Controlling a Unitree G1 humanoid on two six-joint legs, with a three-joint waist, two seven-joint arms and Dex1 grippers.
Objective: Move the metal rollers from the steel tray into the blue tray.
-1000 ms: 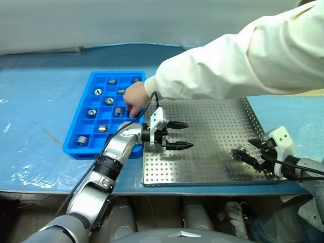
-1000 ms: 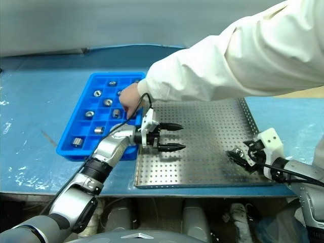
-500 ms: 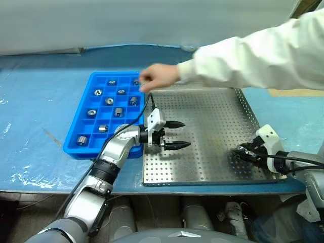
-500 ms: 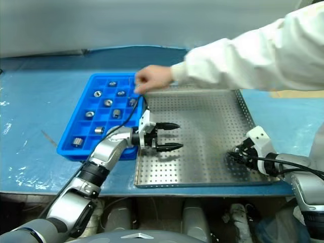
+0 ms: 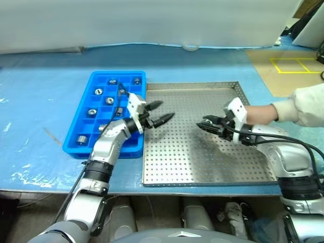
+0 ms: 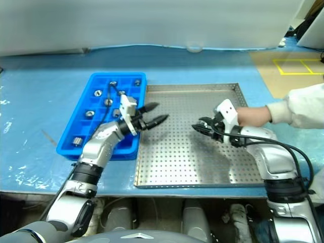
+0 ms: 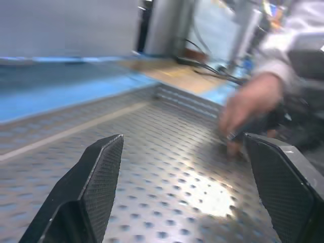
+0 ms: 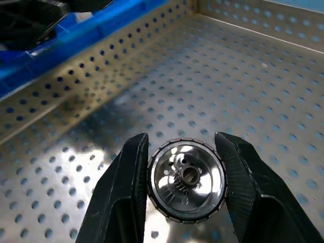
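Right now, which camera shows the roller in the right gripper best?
The right wrist view: the roller sits clamped between both fingers, hollow face showing. In the head views the right gripper hides it.

Bright blue plastic compartment tray on the blue-covered desk, left of and touching the large perforated steel tray. Small silvery metal rollers in separate compartments. One silvery metal roller between the right gripper fingers, above the steel tray's floor.

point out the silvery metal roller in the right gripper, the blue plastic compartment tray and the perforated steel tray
silvery metal roller (image 8: pixel 186 180): right wrist view, hollow face
blue plastic compartment tray (image 5: pixel 76 147): left eye view, near rim
perforated steel tray (image 5: pixel 202 167): left eye view, bare floor
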